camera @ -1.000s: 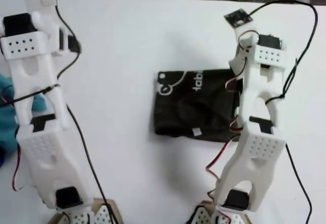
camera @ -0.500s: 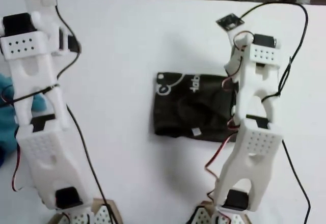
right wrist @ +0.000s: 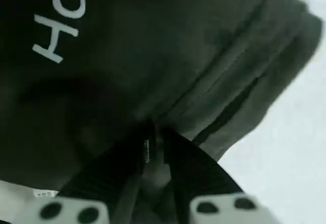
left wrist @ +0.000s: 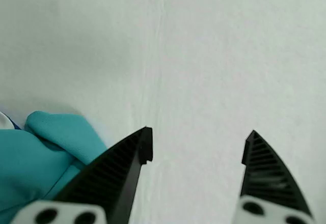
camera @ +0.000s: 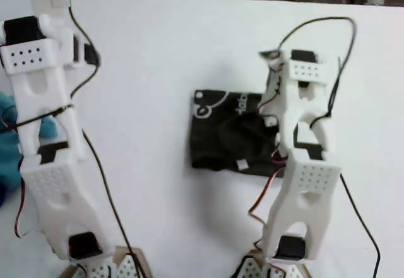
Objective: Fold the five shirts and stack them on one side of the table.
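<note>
**Black shirt (camera: 230, 132) folded at mid-table, right gripper pinching it**

The black shirt lay as a flat, roughly rectangular fold on the white table (camera: 158, 50), near the middle and towards the right arm's (camera: 303, 177) side. White lettering (camera: 243, 104) ran along its far edge, with a small pale tag (camera: 242, 164) near its near edge.

In the high view the right arm stood over the shirt's right part and hid that end, along with the gripper beneath it. The right wrist view filled that gap. There the right gripper (right wrist: 155, 142) had its fingers (right wrist: 117, 173) drawn almost together, with a ridge of dark fabric nipped between the tips, close to a stitched hem. Part of the lettering ran off the frame, and the fabric under the jaws was too dark to read clearly.

A teal cloth (camera: 7, 145) sat bunched at the table's left edge, cut off by the frame and partly behind the left arm (camera: 50, 183). The left wrist view showed the left gripper (left wrist: 197, 145) with jaws wide apart above bare table, holding nothing. A lobe of the teal cloth (left wrist: 46, 147) lay just beside one finger.
</note>
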{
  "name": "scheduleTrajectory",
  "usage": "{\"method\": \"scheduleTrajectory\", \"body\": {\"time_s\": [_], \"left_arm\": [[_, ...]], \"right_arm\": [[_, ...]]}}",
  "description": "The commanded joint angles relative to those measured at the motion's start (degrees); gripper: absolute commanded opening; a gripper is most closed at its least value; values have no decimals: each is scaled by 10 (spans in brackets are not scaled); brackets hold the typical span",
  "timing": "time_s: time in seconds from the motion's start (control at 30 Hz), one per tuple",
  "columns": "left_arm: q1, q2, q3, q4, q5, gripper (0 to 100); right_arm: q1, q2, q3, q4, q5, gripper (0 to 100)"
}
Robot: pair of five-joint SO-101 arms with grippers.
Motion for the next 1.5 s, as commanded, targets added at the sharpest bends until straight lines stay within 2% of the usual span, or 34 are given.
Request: {"method": "scheduleTrajectory", "body": {"time_s": [0.0, 0.13, 0.33, 0.63, 0.87, 1.0, 1.07, 1.47], "left_arm": [[-6, -4, -22, -8, -7, 303], [-6, -4, -22, -8, -7, 303], [-6, -4, -22, -8, -7, 303], [-6, -4, -23, -8, -7, 303], [-6, -4, -23, -8, -7, 303], [-6, -4, -23, -8, -7, 303], [-6, -4, -23, -8, -7, 303], [-6, -4, -23, -8, -7, 303]], "right_arm": [[-12, -47, 13, 6, -6, 45], [-10, -50, 11, 6, -4, 53], [-11, -95, 11, 6, -2, 183], [-9, -129, 104, 6, -5, 159], [-9, -128, 110, -7, -2, 158], [-7, -128, 110, -15, 22, 68], [1, -128, 110, -22, 26, 14], [108, -133, 62, -15, 62, 20]]}}
